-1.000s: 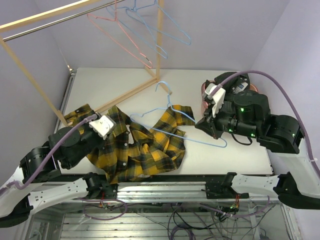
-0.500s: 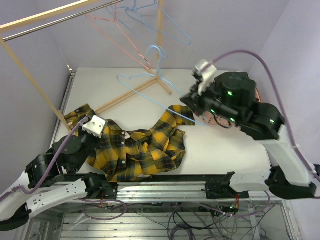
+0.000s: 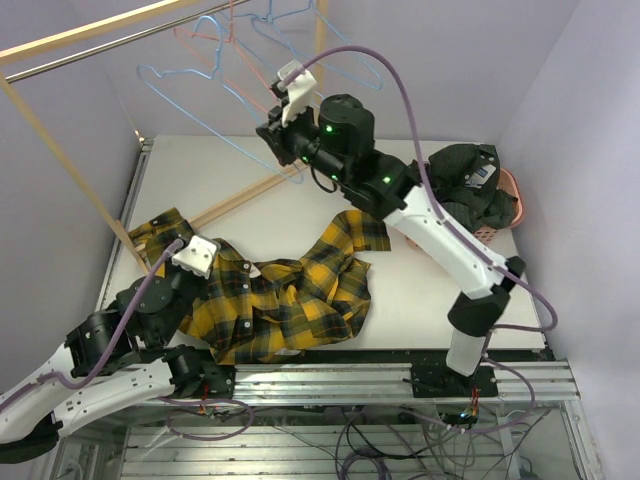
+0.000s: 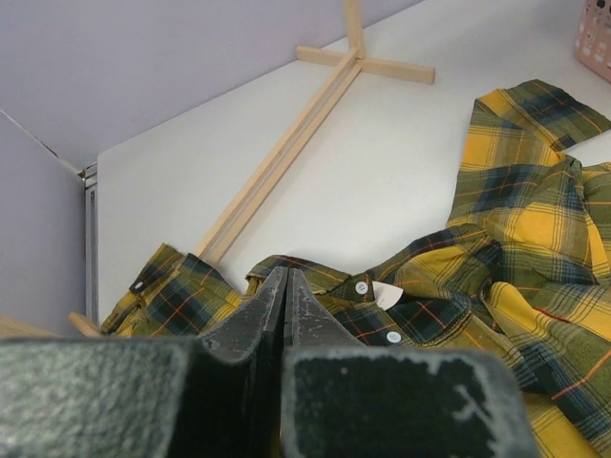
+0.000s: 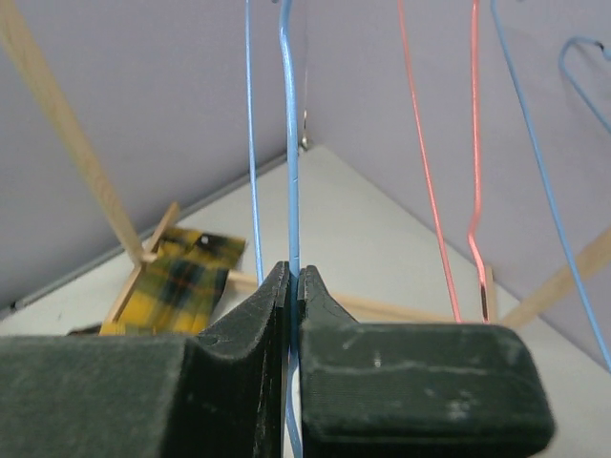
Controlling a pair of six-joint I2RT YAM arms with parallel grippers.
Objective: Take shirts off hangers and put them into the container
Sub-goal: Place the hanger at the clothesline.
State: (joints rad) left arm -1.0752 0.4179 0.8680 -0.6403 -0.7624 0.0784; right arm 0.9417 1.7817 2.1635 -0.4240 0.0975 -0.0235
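Left wrist view: left gripper (image 4: 287, 277) is sitting shut well above the limp plaid shirt (image 4: 535, 219), whose collar should hold best; right gripper (image 5: 292, 277) is pinching the springy blue hanger (image 5: 290, 143).

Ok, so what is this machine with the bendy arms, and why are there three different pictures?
It is a robot with two arms fixed at the edge of a white table. Each arm ends in a pinching tool with two fingers. One picture comes from a camera up above, looking down on everything. The other two come from small cameras on the wrists, so you see each tool's fingers close up. On the table lies a crumpled yellow plaid shirt. The left tool is shut, its tips well above the shirt; it pinches no cloth. The right tool is up by the wooden rack and is shut on a thin blue hanger. At the right sits a pink basket with a dark shirt already in it.
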